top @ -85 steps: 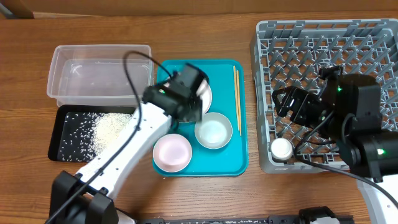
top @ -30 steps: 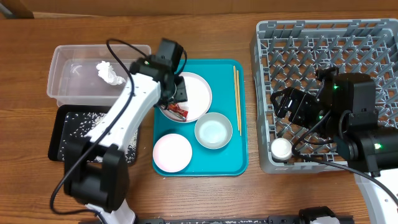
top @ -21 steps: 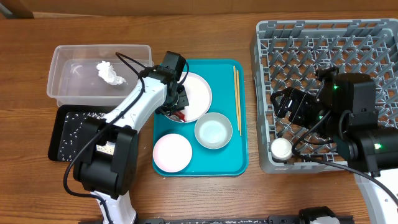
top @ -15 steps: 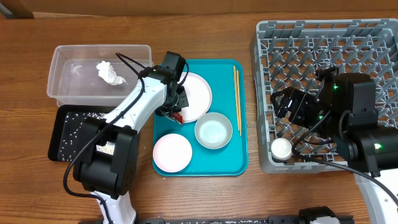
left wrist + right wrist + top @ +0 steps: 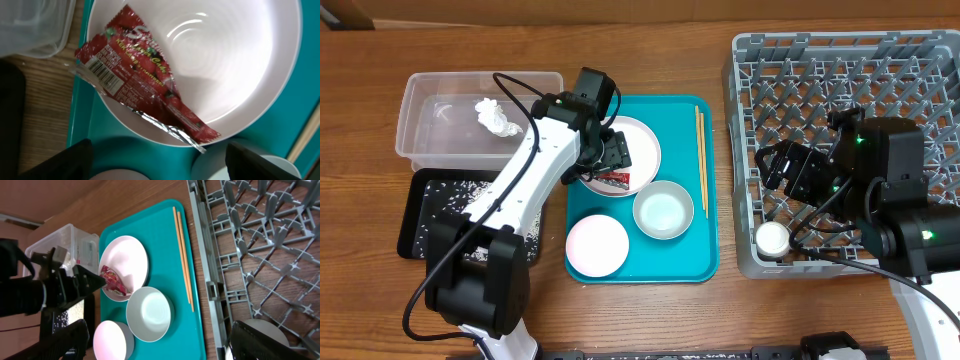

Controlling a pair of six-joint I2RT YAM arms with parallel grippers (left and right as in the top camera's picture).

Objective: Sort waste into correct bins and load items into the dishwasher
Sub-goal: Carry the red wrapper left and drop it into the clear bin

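The red snack wrapper lies on the left side of the large white plate on the teal tray. My left gripper hovers just above it, open and empty; the wrapper pokes out below it. The white tissue lies in the clear tub. Rice grains lie in the black tray. The chopsticks, a white bowl and a pink bowl are on the teal tray. My right gripper is open and empty over the grey rack, whose front left corner holds a small cup.
The teal tray sits between the bins on the left and the rack on the right. In the right wrist view the plate, wrapper, white bowl and chopsticks show left of the rack wall.
The tissue has gone from the plate into the clear tub. My left gripper has come back over the plate and moved slightly lower above the wrapper. The right arm has not moved.
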